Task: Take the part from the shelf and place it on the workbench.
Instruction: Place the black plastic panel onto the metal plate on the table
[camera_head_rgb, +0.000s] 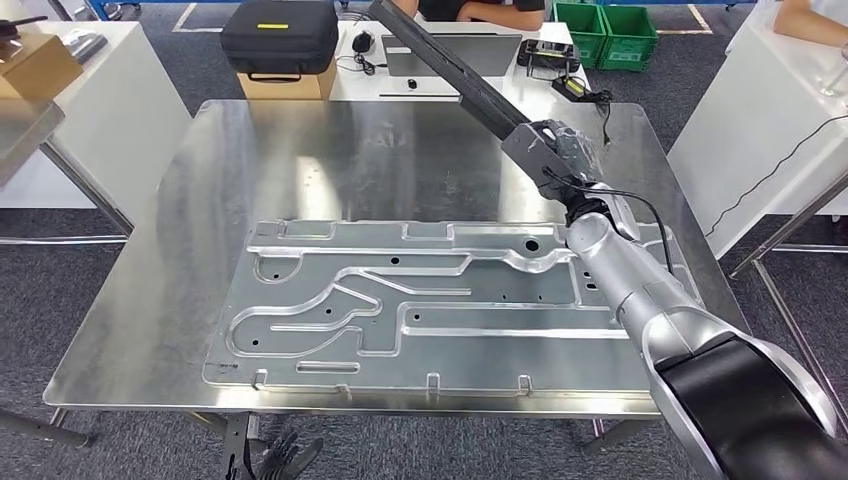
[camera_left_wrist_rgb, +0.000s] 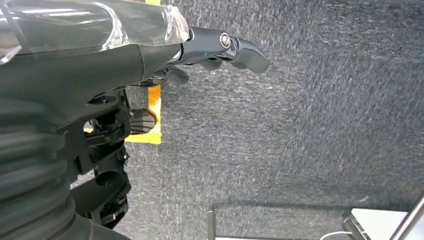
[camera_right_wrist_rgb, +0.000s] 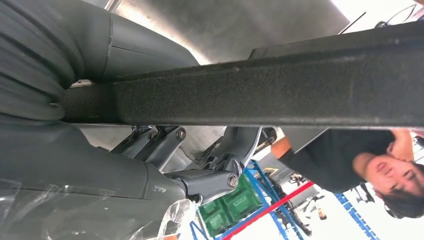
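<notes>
While carrying: right robot hand (camera_head_rgb: 552, 150) grips long black foam-textured bar (camera_head_rgb: 452, 70) | over steel tabletop (camera_head_rgb: 180, 250), 2 o'clock | next: lower, release.

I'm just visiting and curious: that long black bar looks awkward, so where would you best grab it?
Probably nearer its middle, fingers wrapped across its narrow width from the side. The long black bar is slim and straight; the right hand grips one end, leaving most of it jutting out.
</notes>
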